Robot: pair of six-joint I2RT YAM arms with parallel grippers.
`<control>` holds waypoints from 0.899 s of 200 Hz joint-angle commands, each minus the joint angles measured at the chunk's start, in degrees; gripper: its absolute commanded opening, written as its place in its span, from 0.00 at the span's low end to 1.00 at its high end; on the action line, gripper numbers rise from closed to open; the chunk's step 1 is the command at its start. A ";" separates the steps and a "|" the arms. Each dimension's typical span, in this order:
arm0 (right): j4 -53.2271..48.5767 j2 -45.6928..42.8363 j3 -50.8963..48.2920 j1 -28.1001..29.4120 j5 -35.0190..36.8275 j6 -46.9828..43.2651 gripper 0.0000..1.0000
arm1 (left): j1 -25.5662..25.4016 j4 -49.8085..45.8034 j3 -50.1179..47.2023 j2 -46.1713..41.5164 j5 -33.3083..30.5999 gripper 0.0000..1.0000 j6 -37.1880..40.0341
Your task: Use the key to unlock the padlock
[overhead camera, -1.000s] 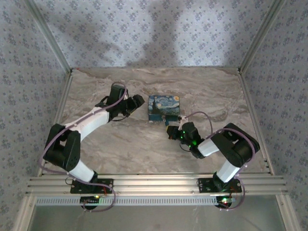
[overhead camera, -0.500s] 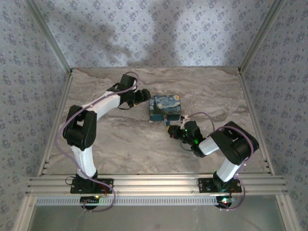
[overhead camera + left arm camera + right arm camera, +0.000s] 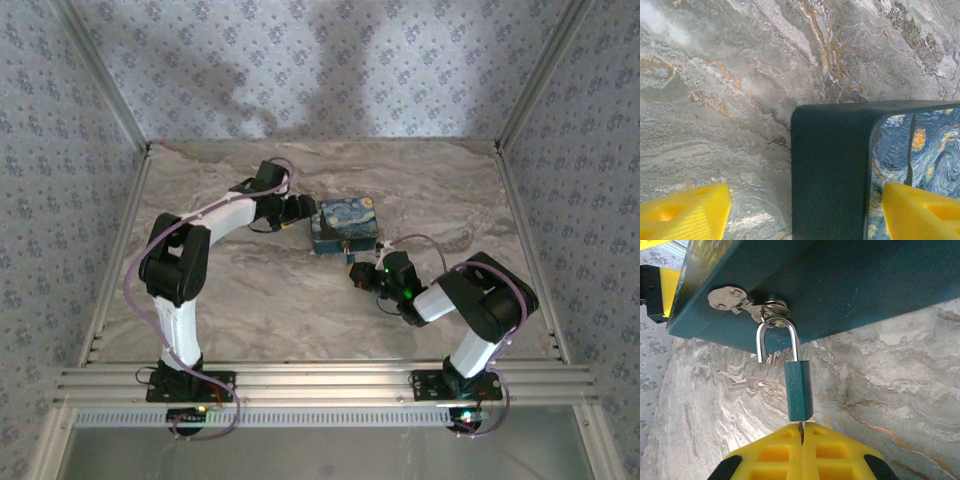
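Observation:
The small teal padlock (image 3: 799, 390) hangs by its silver shackle (image 3: 777, 335) from the clasp (image 3: 730, 297) on the front of the night-sky printed box (image 3: 343, 225). One shackle leg ends free beside the padlock's body. My right gripper (image 3: 801, 432) is shut on the key (image 3: 801, 430), a thin metal blade that runs up into the bottom of the padlock. In the top view this gripper (image 3: 362, 275) sits just in front of the box. My left gripper (image 3: 802, 215) is open, and its yellow fingers (image 3: 685, 210) straddle the box's dark left end (image 3: 830, 170).
The box rests on the marble tabletop (image 3: 250, 300) near the middle. Patterned walls and metal frame posts (image 3: 110, 90) close in the left, right and back sides. Open tabletop lies behind the box and at the front left.
My left arm swung right and its open gripper came up to the box's left end. The right gripper stayed at the padlock with the key.

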 commanded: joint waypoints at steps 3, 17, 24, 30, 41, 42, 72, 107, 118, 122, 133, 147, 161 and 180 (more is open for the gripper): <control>-5.79 -1.78 -0.56 -0.61 1.04 -0.85 0.11 | -0.18 -0.46 -2.04 0.39 0.05 0.78 0.42; -7.64 -3.20 -0.64 -0.76 1.56 -1.77 0.16 | -0.22 -0.16 -2.77 0.17 -0.13 0.78 0.20; -8.50 -3.94 -0.68 -0.95 1.66 -2.18 0.19 | -0.23 -0.09 -3.06 0.13 -0.14 0.78 0.13; -9.24 -4.61 -0.81 -1.02 1.71 -2.68 0.21 | -0.23 0.00 -3.31 -0.08 -0.14 0.78 0.16; -10.41 -5.88 -1.07 -1.41 1.79 -3.33 0.24 | -0.23 0.09 -3.82 -0.32 -0.30 0.78 0.02; -10.54 -6.02 -1.04 -1.44 1.80 -3.44 0.24 | -0.23 0.14 -3.85 -0.36 -0.31 0.78 0.02; -13.59 -9.67 -1.42 -3.70 -1.39 -7.37 0.33 | -0.21 0.38 -5.15 -1.43 -0.66 0.78 -0.15; -11.50 -11.48 -0.89 -7.53 -9.34 -11.28 0.47 | -0.49 1.55 -7.57 -2.84 -0.65 0.78 -0.99; -10.89 -11.22 -0.02 -8.26 -11.72 -11.72 0.50 | -0.67 2.02 -8.31 -3.32 -0.42 0.78 -1.28; -10.84 -11.00 0.36 -8.44 -12.44 -11.77 0.51 | -0.74 2.15 -8.54 -3.45 -0.49 0.78 -1.34; -10.63 -10.45 1.39 -8.80 -14.00 -12.04 0.54 | -0.91 2.33 -9.12 -3.88 -0.59 0.78 -1.43; -10.50 -9.65 2.38 -8.93 -14.44 -12.08 0.58 | -1.00 2.47 -9.79 -4.31 -0.82 0.78 -1.64; -10.07 -8.40 3.32 -9.06 -14.73 -12.08 0.63 | -0.97 2.78 -10.49 -4.70 -0.88 0.78 -1.94; -8.66 -5.83 4.79 -9.20 -16.02 -12.08 0.67 | -1.15 3.15 -11.21 -5.19 -0.84 0.78 -2.23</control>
